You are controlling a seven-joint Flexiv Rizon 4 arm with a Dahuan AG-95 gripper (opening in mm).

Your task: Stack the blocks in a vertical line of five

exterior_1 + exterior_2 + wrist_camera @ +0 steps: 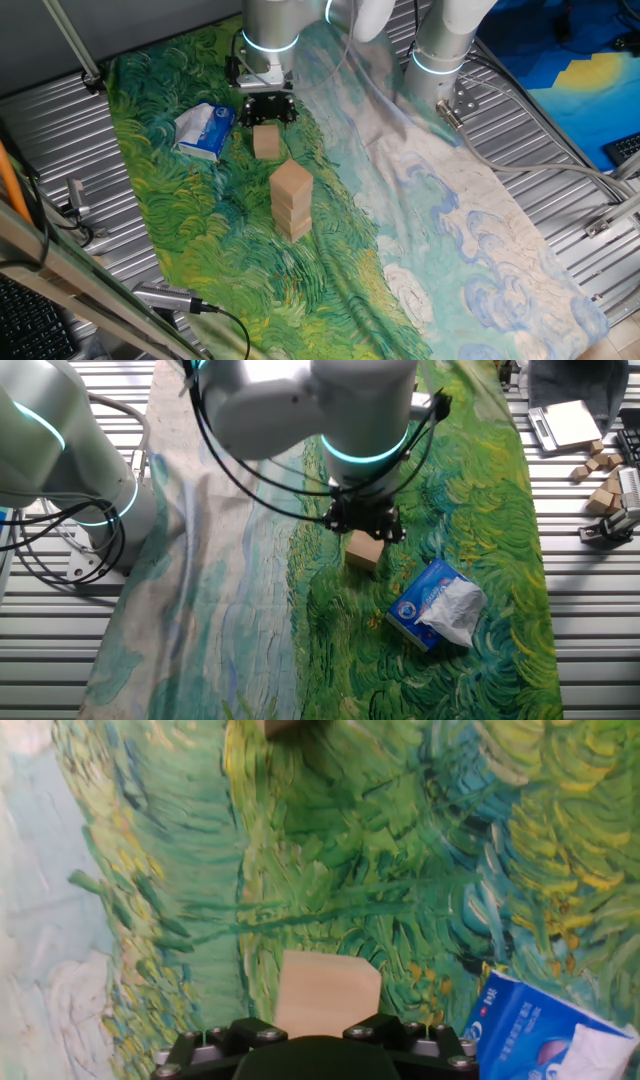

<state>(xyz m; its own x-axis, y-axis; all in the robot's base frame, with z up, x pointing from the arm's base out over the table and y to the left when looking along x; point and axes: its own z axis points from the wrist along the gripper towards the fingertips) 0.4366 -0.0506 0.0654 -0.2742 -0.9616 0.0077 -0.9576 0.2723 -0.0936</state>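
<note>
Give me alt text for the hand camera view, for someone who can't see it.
Looking down along the claw, a single tan wooden block sits just ahead of it on a cloth printed with swirling green brushstrokes. A blue-and-white soft packet lies at the lower right corner.

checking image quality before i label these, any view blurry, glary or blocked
One fixed view: sharp, even light, the stack and the loose block clear. The other fixed view: the arm fills the top and hides the stack; the blue-and-white packet is sharp. Hand view: the cloth is slightly soft, the block partly cut off by the gripper mount; no strong glare anywhere.
</note>
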